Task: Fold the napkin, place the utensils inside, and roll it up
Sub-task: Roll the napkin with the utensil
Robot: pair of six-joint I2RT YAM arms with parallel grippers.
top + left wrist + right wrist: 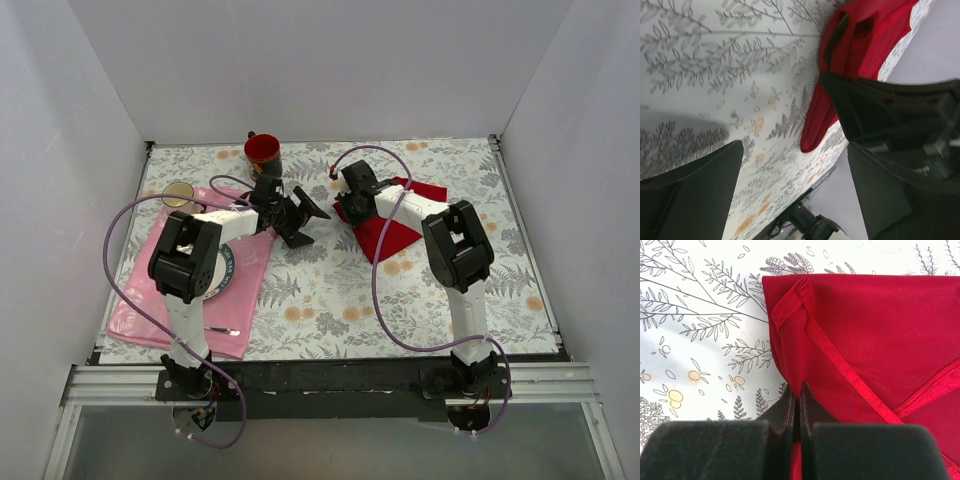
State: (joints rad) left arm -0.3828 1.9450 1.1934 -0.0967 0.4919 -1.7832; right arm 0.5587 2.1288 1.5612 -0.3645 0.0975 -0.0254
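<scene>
Two arms reach in over the floral table [330, 300]

Napkin [395, 235]: red, folded into layers, lying right of centre toward the far side of the table. From the right wrist its top layer [880, 330] shows hemmed edges crossing on the diagonal, and one corner is tucked over at the far left

Right jaws: together, clamped on the napkin's left folded edge. The cloth gathers up into the pinch, while the rest of the napkin rests on the table

Left jaws: wide apart, nothing between them, over bare table just left of the napkin. From the left wrist the napkin [855, 40] lies beyond the right-hand finger [900, 125], its folded end showing open pockets. That finger does not touch the cloth

Left side of table: pink cloth [150, 300] with a plate [225, 272] on it, half hidden under the left arm [190, 255]. A slim utensil [222, 330] lies on the pink cloth by its near edge, too small to tell its colour

Far edge: red cup [263, 150], well apart from the napkin
</scene>
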